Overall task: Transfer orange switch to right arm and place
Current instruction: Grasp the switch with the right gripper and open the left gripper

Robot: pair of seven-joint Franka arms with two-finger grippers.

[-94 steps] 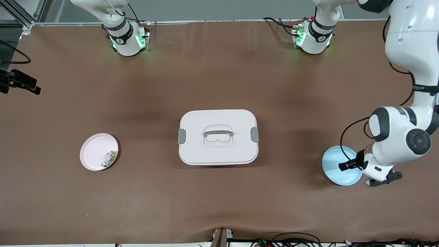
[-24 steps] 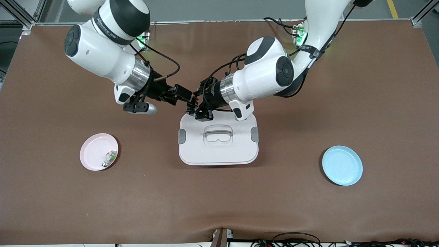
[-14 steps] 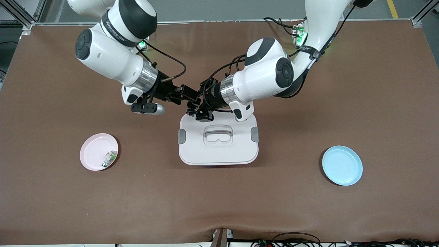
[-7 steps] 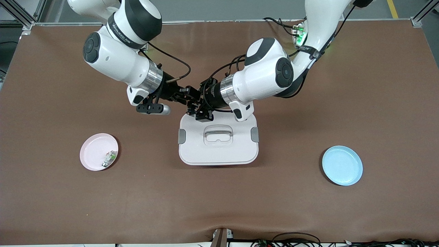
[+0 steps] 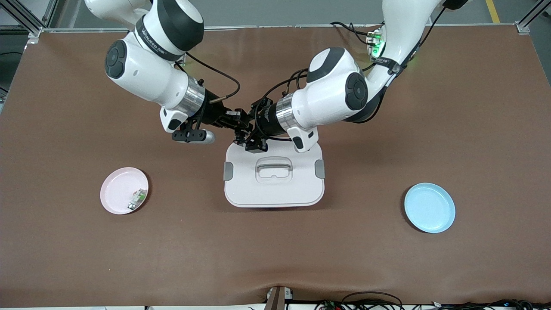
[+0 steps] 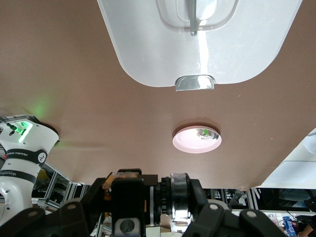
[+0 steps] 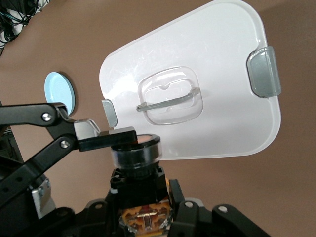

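Where the two sets of fingers meet in the air, over the edge of the white rectangular plastic lidded box [image 5: 273, 172] that faces the arms' bases, the orange switch [image 7: 137, 149], a stubby black cylinder with a round orange end, is gripped from both sides. The left gripper [image 5: 246, 134] pinches it, and the right gripper [image 5: 238, 121] has its fingers [image 7: 106, 138] pressed onto the switch's rim too. Neither has let go, so the handover looks half done.

To finish this step well, the left fingers should spread only once the right grip is firm, then draw straight back along their own line, so the tiny part is not twisted or knocked loose. A drop here would likely land on the box lid or the brown surface [image 5: 387, 267].

Toward the right arm's end of the surface lies a round pink plate [image 5: 118, 189] carrying a small pale green-and-white part [image 5: 137, 199]. A round light blue plate [image 5: 429, 208] sits toward the left arm's end. The box stands between them, so a carry should pass clear of its lid.
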